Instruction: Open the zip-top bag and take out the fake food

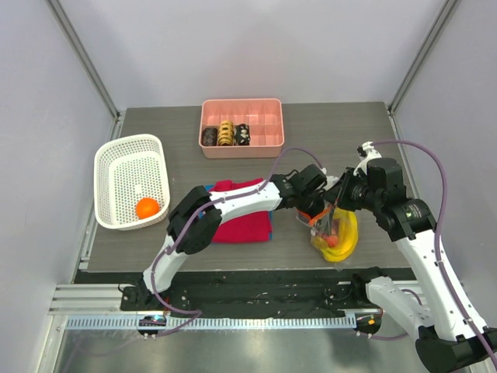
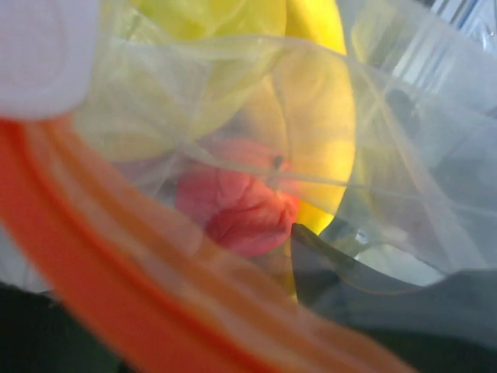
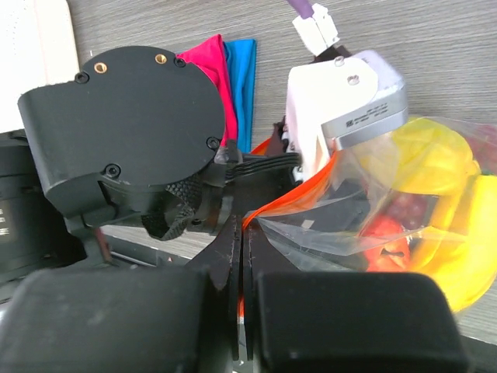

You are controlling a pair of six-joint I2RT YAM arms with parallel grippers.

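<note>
Both arms stretch inward, wrists nearly meeting right of centre. The right tool (image 3: 241, 256) is pinched tight on the rim of the zip-top bag (image 3: 334, 233); the left tool (image 1: 316, 217) faces it, half open.

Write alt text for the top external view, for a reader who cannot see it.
The left arm and right arm meet at a clear zip-top bag holding yellow and red fake food, beside a red shirt. A white basket holds an orange ball; a pink tray sits behind.

Zip-top bag (image 1: 326, 231) w/ fake food (image 1: 347, 231) inside – front right, shirt (image 1: 242, 217) to its left, basket (image 1: 116, 183) far left, tray (image 1: 264, 132) at back
</note>
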